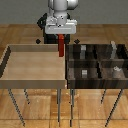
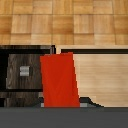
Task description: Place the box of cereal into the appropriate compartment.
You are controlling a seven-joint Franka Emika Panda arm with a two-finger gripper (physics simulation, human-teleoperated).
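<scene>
My gripper (image 1: 61,35) is squeezed onto the red cereal box (image 1: 61,46), held up over the edge between both bins, probably still outside its compartment (image 1: 80,52).

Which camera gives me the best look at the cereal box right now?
The wrist view: the box of cereal fills the middle, its red face unobstructed, lower end hidden by the gripper body. The exterior view shows it only as a small red strip hanging under the gripper.
</scene>
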